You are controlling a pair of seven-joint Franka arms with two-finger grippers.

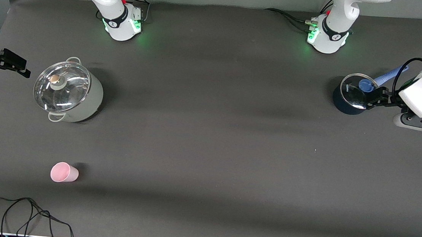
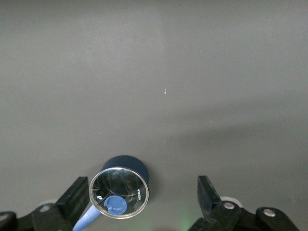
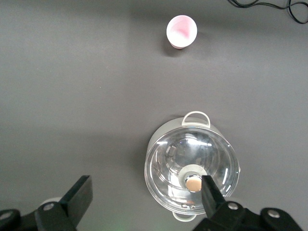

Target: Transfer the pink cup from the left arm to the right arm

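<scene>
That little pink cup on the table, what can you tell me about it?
The small pale-pink tapered tumbler has no handle and looks like matte plastic. It stands upright on the dark grey table, mouth up and apparently empty. It sits alone toward the right arm's end, nearer to the front camera than the white pot with the glass lid. Nothing touches it; neither gripper is near.

Dark grey matte table (image 1: 209,141), pale grey wall along its top edge, even overhead light

Colours on our dark grey worktop (image 1: 209,141)

We see a pale pink cup (image 1: 64,172), a white pot (image 1: 69,91), a navy saucepan (image 1: 350,94) with a blue knob.
</scene>
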